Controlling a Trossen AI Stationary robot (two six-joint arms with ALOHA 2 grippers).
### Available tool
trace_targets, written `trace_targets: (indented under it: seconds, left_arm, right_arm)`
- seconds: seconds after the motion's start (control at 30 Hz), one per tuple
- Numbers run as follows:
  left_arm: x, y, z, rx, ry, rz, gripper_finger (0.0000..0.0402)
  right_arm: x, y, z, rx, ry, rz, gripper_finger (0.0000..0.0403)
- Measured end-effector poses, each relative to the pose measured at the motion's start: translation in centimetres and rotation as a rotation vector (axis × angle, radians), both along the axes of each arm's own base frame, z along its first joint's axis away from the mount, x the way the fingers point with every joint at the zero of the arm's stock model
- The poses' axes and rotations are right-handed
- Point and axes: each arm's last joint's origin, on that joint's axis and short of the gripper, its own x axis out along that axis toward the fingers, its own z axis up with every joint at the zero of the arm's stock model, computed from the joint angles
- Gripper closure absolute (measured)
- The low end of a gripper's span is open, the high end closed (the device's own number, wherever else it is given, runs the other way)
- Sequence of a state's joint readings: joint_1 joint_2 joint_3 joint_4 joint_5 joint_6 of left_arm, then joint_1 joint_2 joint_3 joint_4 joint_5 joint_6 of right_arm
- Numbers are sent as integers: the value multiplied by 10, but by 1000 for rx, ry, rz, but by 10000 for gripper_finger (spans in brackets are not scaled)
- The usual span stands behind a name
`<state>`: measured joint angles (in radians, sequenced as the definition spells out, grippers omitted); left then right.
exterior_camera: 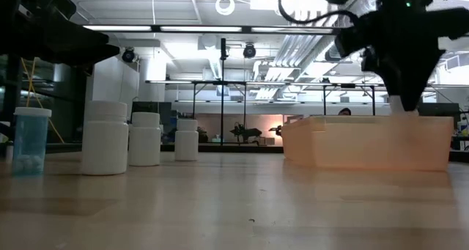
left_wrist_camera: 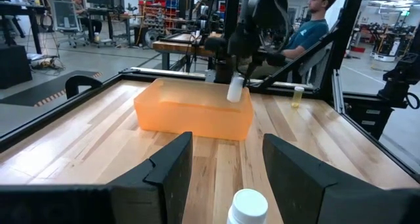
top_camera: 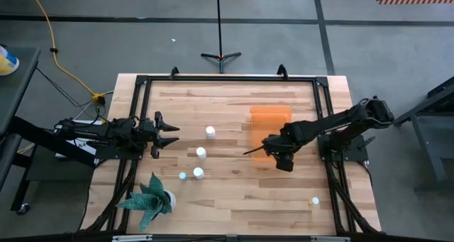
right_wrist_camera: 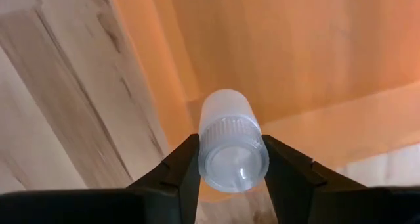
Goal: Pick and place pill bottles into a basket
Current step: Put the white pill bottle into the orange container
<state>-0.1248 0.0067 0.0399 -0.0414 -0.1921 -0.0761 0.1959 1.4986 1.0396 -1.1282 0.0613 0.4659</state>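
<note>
The right hand [right_wrist_camera: 231, 163] is clamped on one bottle [right_wrist_camera: 228, 140] over the basket [top_camera: 269, 128] near the surface's far right, four bottles [top_camera: 201, 153] wait mid-surface, and the left hand [top_camera: 167, 133] waits open at the left edge.

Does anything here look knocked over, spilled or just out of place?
Nothing looks spilled or tipped. One pill bottle stands alone near the table's right front corner, far from the group of four bottles on the left. The right gripper holds a bottle above the orange basket's edge.
</note>
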Motion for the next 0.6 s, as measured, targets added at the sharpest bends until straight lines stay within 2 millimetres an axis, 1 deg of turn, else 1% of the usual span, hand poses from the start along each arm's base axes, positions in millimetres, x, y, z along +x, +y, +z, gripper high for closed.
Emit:
trace_targets:
  seconds: [0.17, 0.27, 0.4, 0.6]
  left_arm:
    - [0, 0, 0, 0, 0, 0, 181]
    - [0, 0, 0, 0, 0, 0, 181]
    - [0, 0, 0, 0, 0, 0, 181]
    - [0, 0, 0, 0, 0, 0, 181]
  right_arm:
    - [-5, 0, -20, 46, 2, 20, 268]
    - [-7, -2, -27, 63, 8, 11, 268]
    - [-8, -6, -32, 89, 17, -8, 264]
    - [-8, -12, -34, 94, 12, -38, 239]
